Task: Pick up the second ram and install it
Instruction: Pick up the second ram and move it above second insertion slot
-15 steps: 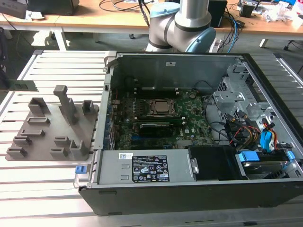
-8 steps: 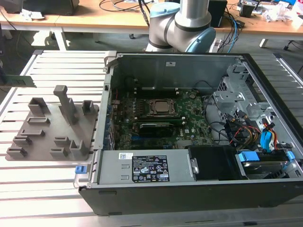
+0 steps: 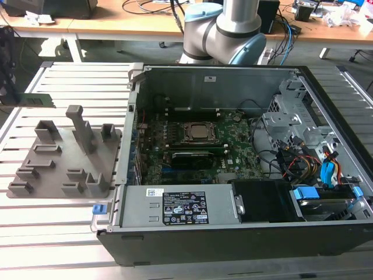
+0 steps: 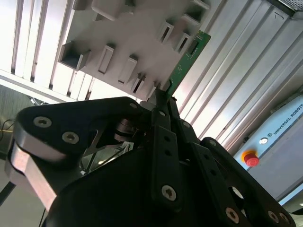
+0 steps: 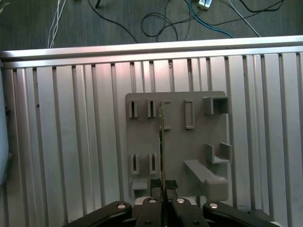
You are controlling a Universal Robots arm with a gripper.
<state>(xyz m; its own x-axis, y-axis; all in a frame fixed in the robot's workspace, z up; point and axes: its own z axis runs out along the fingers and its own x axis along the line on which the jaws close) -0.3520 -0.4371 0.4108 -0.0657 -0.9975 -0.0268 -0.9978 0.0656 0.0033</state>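
- The end effector (image 5: 163,190) is pinched on one end of the second ram (image 5: 162,137) — a green stick seen edge-on.
- The stick hangs over the grey holder tray (image 5: 189,142) on the slatted counter (image 5: 71,142).

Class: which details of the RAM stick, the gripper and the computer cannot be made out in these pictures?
1. Chip face of the second ram: the first wrist view shows the stick edge-on, so its face is hidden.
2. Its lower end: in the second wrist view, covered by the gripper shut on it.
3. Slots on the motherboard: too small to tell apart in the exterior view.
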